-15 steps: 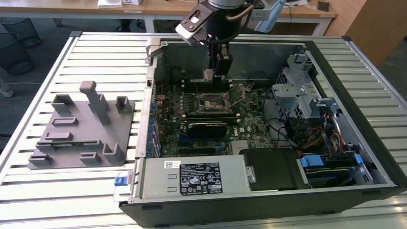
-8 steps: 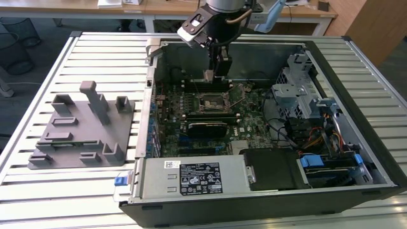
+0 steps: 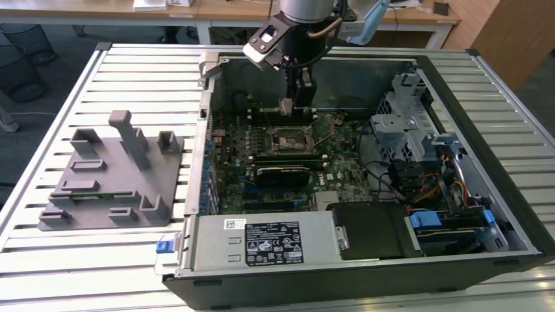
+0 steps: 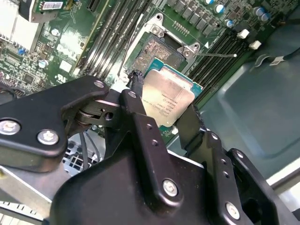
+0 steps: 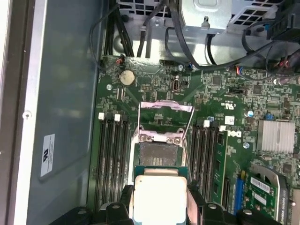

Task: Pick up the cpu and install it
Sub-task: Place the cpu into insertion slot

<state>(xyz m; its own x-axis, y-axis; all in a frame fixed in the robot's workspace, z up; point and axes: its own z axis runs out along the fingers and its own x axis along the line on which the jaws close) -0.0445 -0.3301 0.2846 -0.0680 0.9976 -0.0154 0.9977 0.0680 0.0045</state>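
Matt smooth metal cpu [image 4: 168, 99], glossy motherboard [image 5: 220, 93], ribbed metal table [image 3: 87, 276]

Silvery-white on the top of the cpu [image 4: 168, 93], with a green edge and faint dark print. Matt black all over the gripper [image 4: 164, 101], silver at its screw heads. Deep green across the motherboard [image 5: 154, 91], speckled with small silver and black parts. Black for the memory slots [image 5: 112, 154]. Dull grey-brown inside the socket [image 5: 158, 152], bright metal around it. Finned silver on the heatsink [image 5: 276, 136]. Plain mid-grey for the plastic fixture [image 3: 113, 175]. Pale ribbed stripes along the table [image 3: 87, 260]. Blue on the clip [image 3: 166, 247].
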